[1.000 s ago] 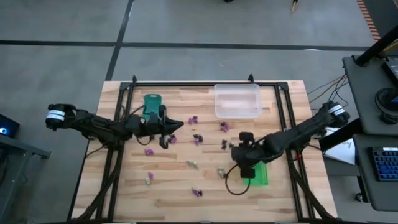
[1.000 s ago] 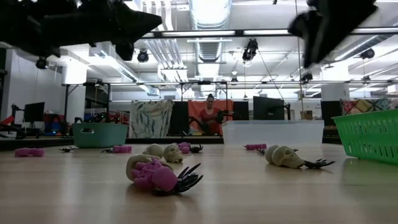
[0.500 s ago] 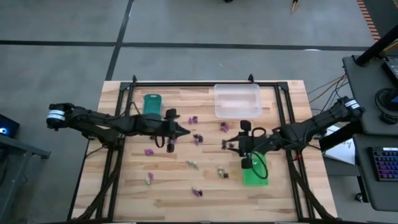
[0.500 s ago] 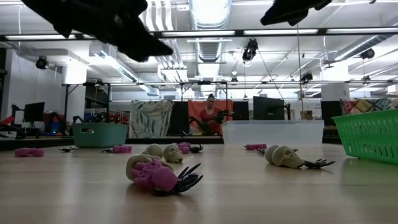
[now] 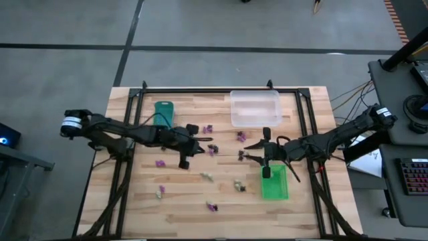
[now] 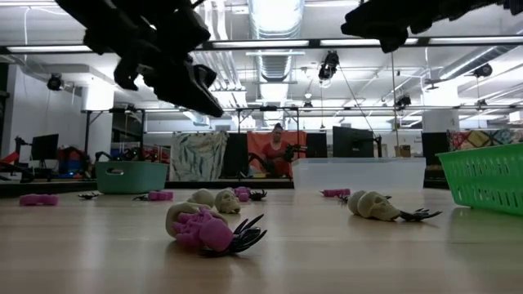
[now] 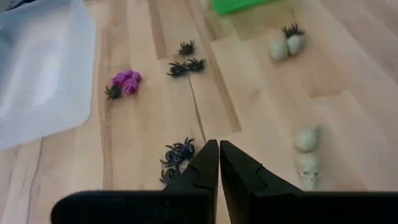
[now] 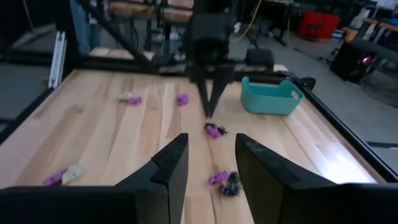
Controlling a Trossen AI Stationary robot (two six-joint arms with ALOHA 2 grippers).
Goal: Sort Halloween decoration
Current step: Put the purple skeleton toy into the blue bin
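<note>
Halloween decoration (image 5: pixel 209 177) pieces lie scattered over the middle of the wooden counter (image 5: pixel 134 214): purple, black and pale cream trinkets, none in any tray that I can make out. Purple ones sit at mid-left (image 5: pixel 160 163) and near the front edge (image 5: pixel 212 207). Pale skull pieces (image 5: pixel 238 185) lie just left of the green tray (image 5: pixel 275 183). In the low view a purple-and-cream cluster with a black spider (image 6: pixel 214 230) lies nearest the camera; another skull (image 6: pixel 373 204) is further right.

Left claw (image 5: pixel 211 140) is clenched, fingers (image 7: pixel 208 168) pressed together, holding nothing. It hovers at centre counter above a black spider cluster (image 7: pixel 176 156), with the clear tray (image 5: pixel 255 107) beyond it and a little to the right.

Right claw (image 5: pixel 247 147) is released, fingers (image 8: pixel 168 168) spread with nothing between them. It hangs above the counter just left of the green tray's far end, pointing at the left claw. A black and purple piece (image 8: pixel 215 130) lies on the counter between the two claws.

Teal tray (image 5: pixel 164 111) is at far left, beside the left arm.

A person (image 6: pixel 276 150) is in the room behind the counter.
</note>
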